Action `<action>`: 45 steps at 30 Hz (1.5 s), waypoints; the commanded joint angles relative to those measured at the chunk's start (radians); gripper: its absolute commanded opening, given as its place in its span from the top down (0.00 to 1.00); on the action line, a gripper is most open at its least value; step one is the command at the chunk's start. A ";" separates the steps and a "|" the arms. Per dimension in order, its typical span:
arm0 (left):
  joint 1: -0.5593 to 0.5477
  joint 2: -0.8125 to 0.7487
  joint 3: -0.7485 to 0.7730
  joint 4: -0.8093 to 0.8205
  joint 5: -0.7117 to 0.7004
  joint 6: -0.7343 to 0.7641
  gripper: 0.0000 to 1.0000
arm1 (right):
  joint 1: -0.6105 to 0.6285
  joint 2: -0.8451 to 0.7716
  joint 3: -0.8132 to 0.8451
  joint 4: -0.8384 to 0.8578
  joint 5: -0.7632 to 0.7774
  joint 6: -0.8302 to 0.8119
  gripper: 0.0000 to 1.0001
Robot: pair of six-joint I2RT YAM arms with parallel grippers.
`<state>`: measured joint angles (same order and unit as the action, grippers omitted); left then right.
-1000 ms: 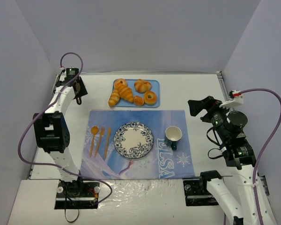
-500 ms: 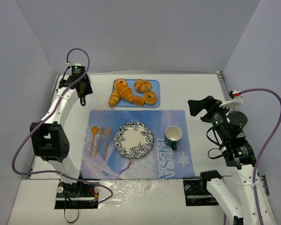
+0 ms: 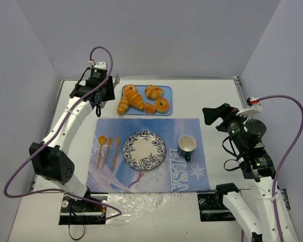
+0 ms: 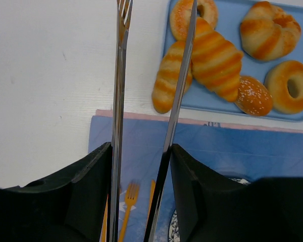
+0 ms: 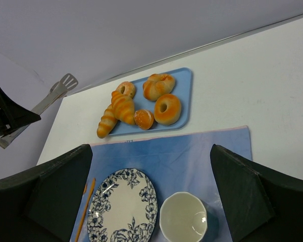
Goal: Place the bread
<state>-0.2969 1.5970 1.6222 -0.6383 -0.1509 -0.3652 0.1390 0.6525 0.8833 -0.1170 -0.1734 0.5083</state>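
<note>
Left gripper (image 4: 141,151), tongs (image 4: 118,101) now nearer tray (image 4: 227,20) of bread (image 4: 214,60), doughnuts (image 4: 290,86)

Table (image 3: 212,101): white, flat top, walled in by pale panels on the left, far and right sides. Two items lie directly on it: a light-blue rectangular tray (image 3: 169,93) toward the far side, left of centre, and a large blue printed placemat (image 3: 156,126) just beside the tray's near edge, covering the middle. A slim roll (image 3: 123,106) overhangs the tray's near-left corner above bare tabletop.
</note>
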 commanded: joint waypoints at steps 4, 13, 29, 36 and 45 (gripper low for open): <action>-0.103 0.018 0.084 0.001 0.004 0.016 0.57 | 0.001 -0.001 -0.003 0.075 0.009 -0.001 0.00; -0.174 0.051 0.081 0.001 -0.027 0.012 0.57 | 0.001 -0.005 -0.006 0.070 0.008 0.000 0.00; -0.249 0.097 0.070 -0.024 -0.125 0.019 0.53 | 0.000 -0.015 -0.006 0.065 0.010 0.002 0.00; -0.268 0.112 0.041 -0.006 -0.138 0.008 0.53 | 0.001 -0.021 -0.004 0.059 0.014 -0.002 0.00; -0.285 0.131 0.025 -0.005 -0.178 0.003 0.53 | -0.001 -0.025 -0.009 0.056 0.011 -0.002 0.00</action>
<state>-0.5645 1.7413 1.6394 -0.6796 -0.2770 -0.3531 0.1390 0.6307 0.8745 -0.1249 -0.1730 0.5079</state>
